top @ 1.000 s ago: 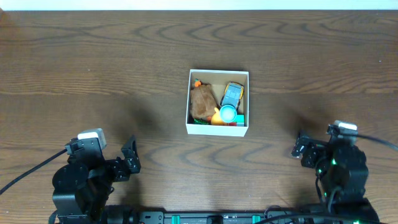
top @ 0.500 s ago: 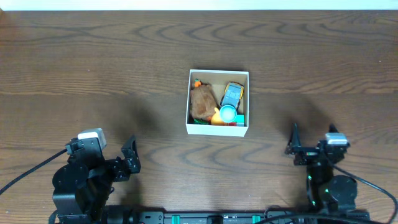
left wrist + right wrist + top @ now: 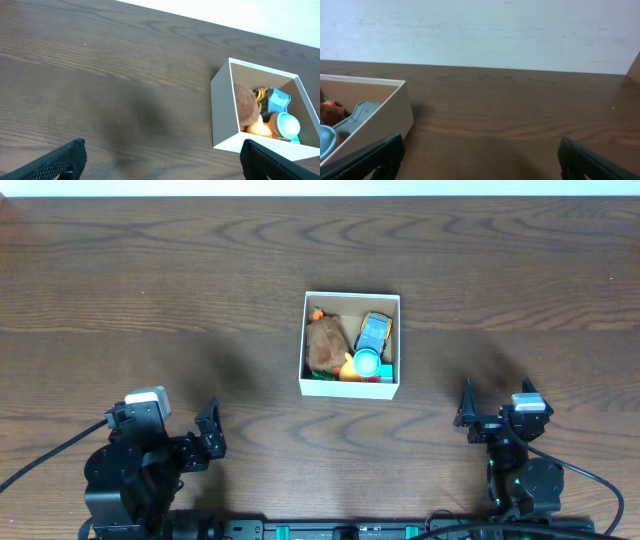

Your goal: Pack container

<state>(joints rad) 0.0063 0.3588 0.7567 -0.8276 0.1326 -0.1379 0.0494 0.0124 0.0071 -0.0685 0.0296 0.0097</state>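
Note:
The container [image 3: 350, 389], a small square white box, sits at the table's middle. It holds a brown plush toy [image 3: 323, 345], a blue and yellow toy car [image 3: 373, 330], a light blue round toy [image 3: 368, 364] and an orange piece [image 3: 349, 369]. It also shows in the left wrist view [image 3: 222, 115] and the right wrist view [image 3: 385, 117]. My left gripper [image 3: 203, 440] is open and empty at the front left, well away from the box. My right gripper [image 3: 495, 418] is open and empty at the front right of the box.
The dark wooden table [image 3: 150, 300] spreads around the box. A pale wall [image 3: 480, 30] runs behind its far edge.
My right arm has drawn back toward the front edge and turned; its gripper now sits a little further left and forward. The left arm and the box have not moved.

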